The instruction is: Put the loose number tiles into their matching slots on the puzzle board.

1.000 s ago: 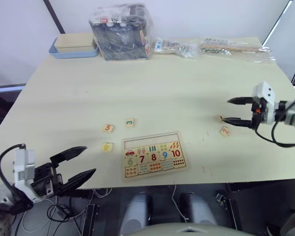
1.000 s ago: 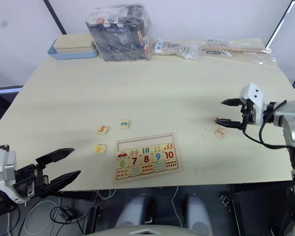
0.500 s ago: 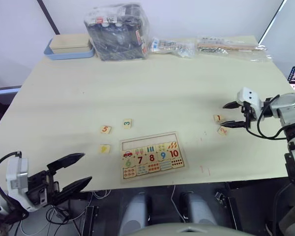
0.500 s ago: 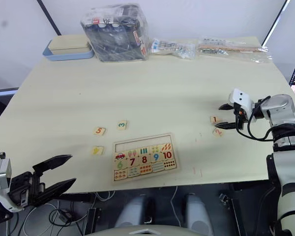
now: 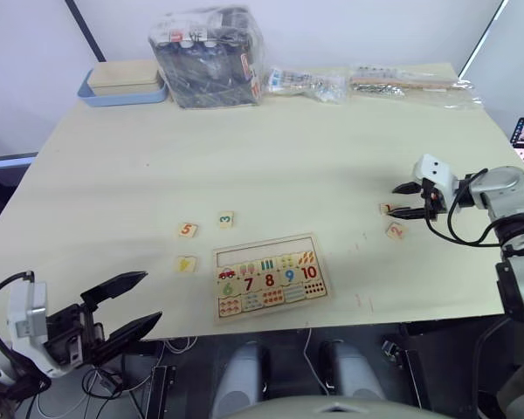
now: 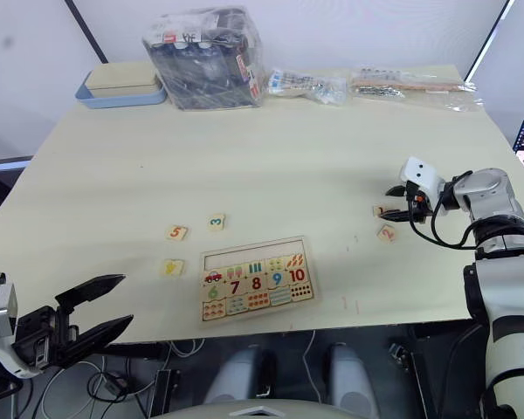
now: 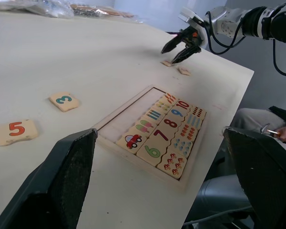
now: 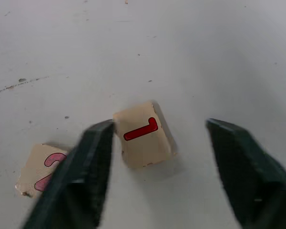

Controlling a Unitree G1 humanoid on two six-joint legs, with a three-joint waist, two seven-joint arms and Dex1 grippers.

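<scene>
Pale worktop [image 5: 332, 166], near edge first. Left gripper [image 5: 127, 304] hangs off the front-left edge, jaws spread wide, empty. Puzzle board [image 5: 270, 277] lies near the front, centre, top row of slots bare. Tiles 4 [image 5: 186, 263], 5 [image 5: 188, 230] and 3 [image 5: 226, 219] lie left of it. Right gripper [image 5: 403, 200] straddles tile 1 [image 8: 144, 134], jaws apart, tile 2 [image 8: 40, 171] just beside. Blue tray [image 5: 127, 84] and plastic bags [image 5: 208, 45] at far edge.

pale table [image 5: 271, 148] before white wall [image 5: 332, 26]
</scene>
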